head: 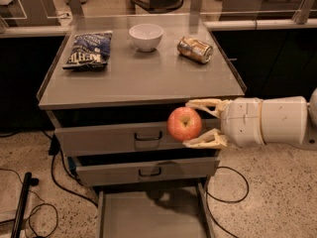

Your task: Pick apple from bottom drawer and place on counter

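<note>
Apple [184, 124] out of bottom drawer [148, 217], clamped between 2 jaws of gripper [194, 123], mid-air just below counter [143, 78] edge. Left: raise, set on counter.

Lab: end effector [189, 123] before metal drawer cabinet [99, 141].

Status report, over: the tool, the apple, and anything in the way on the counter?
Status: tool shut on apple, in front of top drawer. Not yet on counter. At its rear: chip bag, bowl, can.
</note>
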`<act>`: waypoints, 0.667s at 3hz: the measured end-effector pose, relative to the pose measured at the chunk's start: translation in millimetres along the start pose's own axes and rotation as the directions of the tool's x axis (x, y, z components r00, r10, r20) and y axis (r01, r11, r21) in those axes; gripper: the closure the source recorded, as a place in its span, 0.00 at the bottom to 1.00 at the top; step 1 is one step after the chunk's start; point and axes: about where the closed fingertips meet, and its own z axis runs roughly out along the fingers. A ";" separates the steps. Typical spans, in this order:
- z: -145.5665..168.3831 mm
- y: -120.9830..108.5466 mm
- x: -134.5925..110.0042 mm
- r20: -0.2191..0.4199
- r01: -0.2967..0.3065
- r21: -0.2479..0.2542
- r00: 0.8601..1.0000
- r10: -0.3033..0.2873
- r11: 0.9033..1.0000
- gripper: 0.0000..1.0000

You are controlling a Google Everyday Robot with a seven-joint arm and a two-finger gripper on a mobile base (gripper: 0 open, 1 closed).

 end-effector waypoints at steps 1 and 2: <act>5.5 -16.4 -0.6 0.000 0.014 0.003 1.000 -0.014 1.000 1.00; 15.9 -57.0 -6.5 0.009 0.022 0.021 1.000 -0.022 1.000 1.00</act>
